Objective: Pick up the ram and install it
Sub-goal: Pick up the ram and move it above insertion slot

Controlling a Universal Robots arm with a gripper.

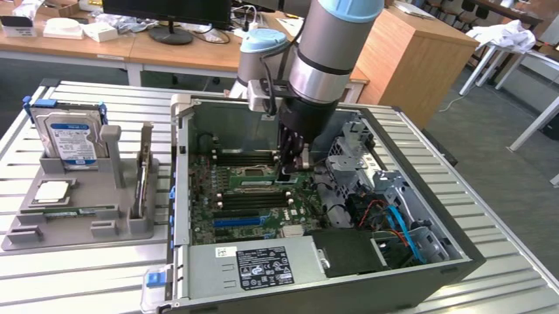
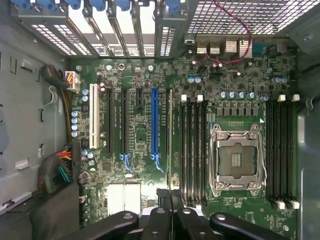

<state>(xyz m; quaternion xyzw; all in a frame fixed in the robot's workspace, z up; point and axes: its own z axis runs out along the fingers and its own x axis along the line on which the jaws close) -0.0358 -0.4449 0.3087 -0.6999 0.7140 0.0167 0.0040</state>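
Holder: grey holder (image 1: 22, 239) at the exterior view's left, with the hard drive (image 1: 72, 140) and a silver processor chip (image 1: 52, 191) resting in it
Case: open computer case (image 1: 232, 124) at the exterior view's centre, with the arm reaching down inside
Gripper: gripper (image 1: 292, 163) clenched on the ram (image 2: 170, 140), a thin green stick held edge-on just above the motherboard (image 2: 235, 82)
Done: the pickup looks complete
Left: seating; the ram seems to hover beside the black memory slots (image 2: 192, 150), not pressed into one
Exterior view adds: the holder, and the arm's place over the case
Wrist view adds: the ram's line-up along the slots, which look empty, and the bare processor socket (image 2: 237, 160)
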